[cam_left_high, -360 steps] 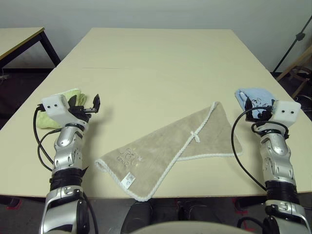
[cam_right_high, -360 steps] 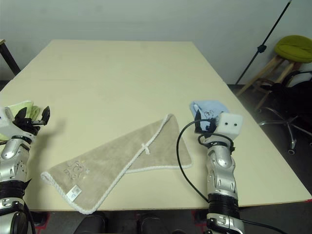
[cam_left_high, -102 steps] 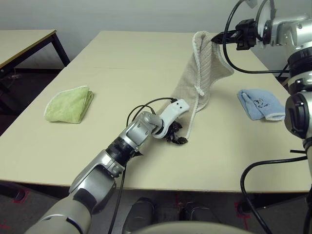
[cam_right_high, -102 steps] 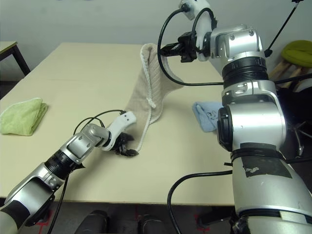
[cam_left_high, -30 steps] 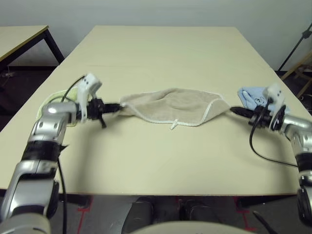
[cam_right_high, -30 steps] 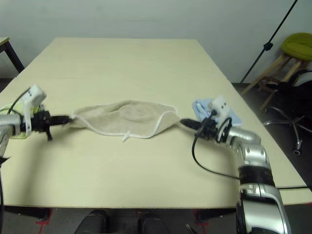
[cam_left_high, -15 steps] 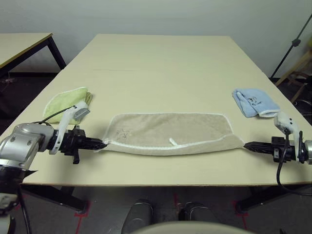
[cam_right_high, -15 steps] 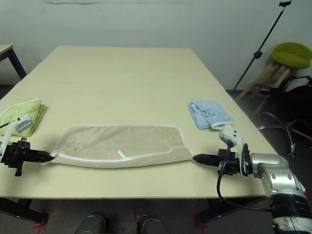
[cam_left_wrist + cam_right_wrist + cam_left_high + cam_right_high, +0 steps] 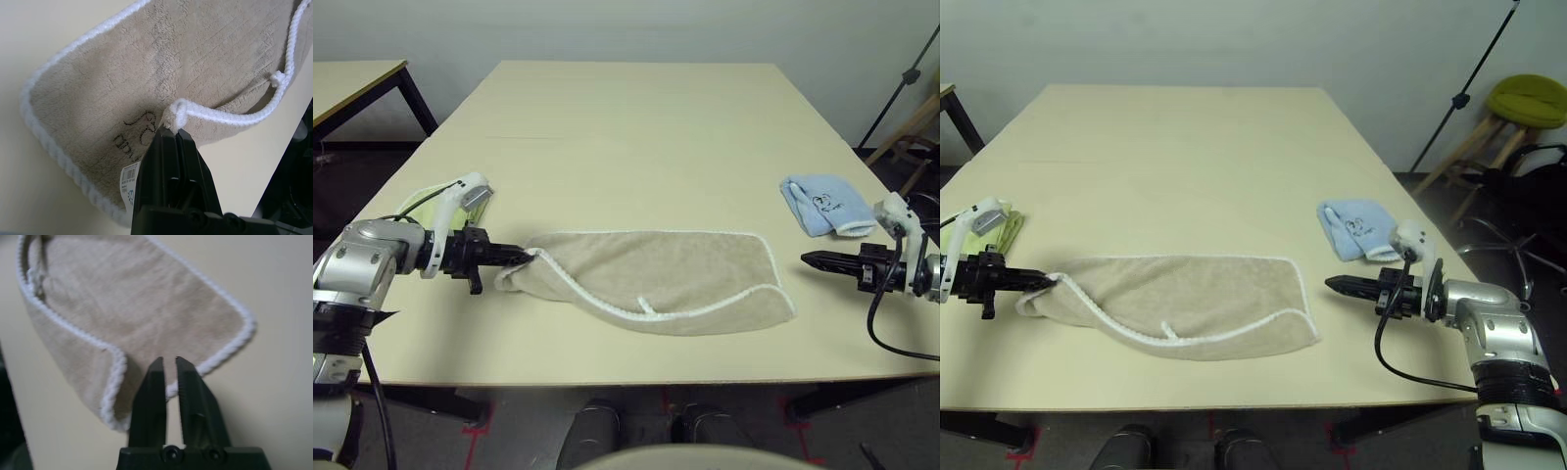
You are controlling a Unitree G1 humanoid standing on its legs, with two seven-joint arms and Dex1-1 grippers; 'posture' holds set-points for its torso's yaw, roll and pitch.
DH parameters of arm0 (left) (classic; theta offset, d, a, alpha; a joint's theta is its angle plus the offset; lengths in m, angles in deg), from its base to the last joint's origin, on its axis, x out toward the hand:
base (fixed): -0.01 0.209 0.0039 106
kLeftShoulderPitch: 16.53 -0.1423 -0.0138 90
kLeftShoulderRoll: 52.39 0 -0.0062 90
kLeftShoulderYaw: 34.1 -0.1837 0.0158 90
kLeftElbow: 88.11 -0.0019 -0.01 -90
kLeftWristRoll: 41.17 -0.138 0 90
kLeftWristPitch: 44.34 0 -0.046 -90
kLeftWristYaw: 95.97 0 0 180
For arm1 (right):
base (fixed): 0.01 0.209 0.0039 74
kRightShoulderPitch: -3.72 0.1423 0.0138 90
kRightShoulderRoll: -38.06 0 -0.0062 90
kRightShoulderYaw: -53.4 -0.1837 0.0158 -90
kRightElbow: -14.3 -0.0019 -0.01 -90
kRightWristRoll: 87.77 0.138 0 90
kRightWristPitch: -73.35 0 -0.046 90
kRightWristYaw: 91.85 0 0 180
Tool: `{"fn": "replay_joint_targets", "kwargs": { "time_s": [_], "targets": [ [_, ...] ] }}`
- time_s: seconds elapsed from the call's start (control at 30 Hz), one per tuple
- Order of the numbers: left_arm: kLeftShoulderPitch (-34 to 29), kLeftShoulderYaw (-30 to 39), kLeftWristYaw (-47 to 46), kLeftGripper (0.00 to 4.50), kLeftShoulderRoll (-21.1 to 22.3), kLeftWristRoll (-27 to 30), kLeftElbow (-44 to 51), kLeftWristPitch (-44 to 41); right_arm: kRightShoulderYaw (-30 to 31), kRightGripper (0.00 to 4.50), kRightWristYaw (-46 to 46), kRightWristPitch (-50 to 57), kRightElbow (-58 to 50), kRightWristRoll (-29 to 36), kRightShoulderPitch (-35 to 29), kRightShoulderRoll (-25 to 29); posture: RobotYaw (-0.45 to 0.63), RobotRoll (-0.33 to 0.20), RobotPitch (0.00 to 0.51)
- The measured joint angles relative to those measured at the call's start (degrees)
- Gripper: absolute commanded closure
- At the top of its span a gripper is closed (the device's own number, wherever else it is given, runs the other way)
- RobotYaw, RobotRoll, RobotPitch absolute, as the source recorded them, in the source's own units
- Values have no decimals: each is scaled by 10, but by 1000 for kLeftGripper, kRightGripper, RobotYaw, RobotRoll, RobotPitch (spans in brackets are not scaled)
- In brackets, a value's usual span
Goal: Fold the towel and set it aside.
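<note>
Lying folded lengthwise across the near middle of the bench (image 9: 636,117), the towel (image 9: 656,279) stretches between the two arms, its white corded edge curving along the front. The left gripper (image 9: 521,258) has its fingers (image 9: 168,147) pressed together on the towel's left corner (the cord loops right at their tips, label and lettering just beside). The right gripper (image 9: 809,259) hangs just off the towel's right end, apart from it, its fingers (image 9: 156,382) parted by a narrow gap and holding nothing
</note>
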State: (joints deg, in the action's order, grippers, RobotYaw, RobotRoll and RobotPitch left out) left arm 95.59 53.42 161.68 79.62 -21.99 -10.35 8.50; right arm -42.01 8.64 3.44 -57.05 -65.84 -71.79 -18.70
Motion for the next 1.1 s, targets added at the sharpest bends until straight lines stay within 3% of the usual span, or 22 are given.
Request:
{"fn": "replay_joint_targets", "kwargs": {
  "time_s": [0.23,0.3,1.0,1.1],
  "targets": [
    [-13,0,7,4500,0,2,3,-4,22,553,-40,97,-68,30,-3,10,79,0,4],
    [-14,0,7,4500,0,3,3,-4,34,16,-41,98,-67,27,3,9,83,0,4],
    [-46,2,-9,4500,-1,18,20,-15,104,16,-29,73,9,-28,50,-34,115,0,19],
    [-50,6,-13,4500,-1,21,23,-16,113,643,-29,75,11,-29,50,-37,120,0,22]
  ]
}}
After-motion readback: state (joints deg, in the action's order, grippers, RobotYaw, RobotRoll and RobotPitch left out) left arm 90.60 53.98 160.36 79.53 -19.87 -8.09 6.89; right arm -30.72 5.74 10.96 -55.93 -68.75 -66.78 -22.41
